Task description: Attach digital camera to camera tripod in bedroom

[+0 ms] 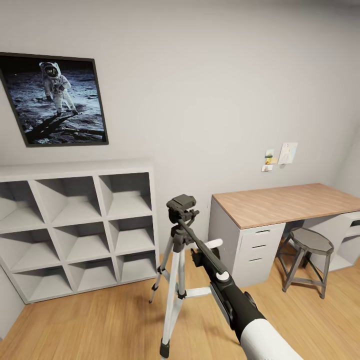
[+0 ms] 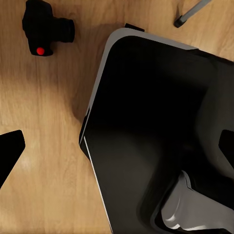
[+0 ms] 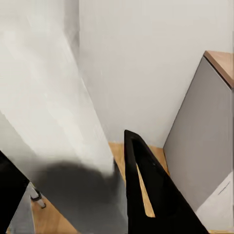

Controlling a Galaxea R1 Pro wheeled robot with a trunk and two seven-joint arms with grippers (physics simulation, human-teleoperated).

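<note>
Your right arm (image 1: pixel 240 307) reaches forward and up from the lower right of the head view, white at the upper sleeve and black along the forearm, nearly straight at the elbow. On the right wrist view, the right gripper (image 3: pixel 66 151) has its two black fingers (image 3: pixel 146 195) set apart (one long and full in view, the other cut off at the picture's edge). Whether they press on anything cannot be told. Your left gripper (image 2: pixel 122 141) points straight down on the left wrist view. Its dark fingertips (image 2: pixel 9 153) sit at opposite edges of the picture, spread wide and holding nothing.
</note>
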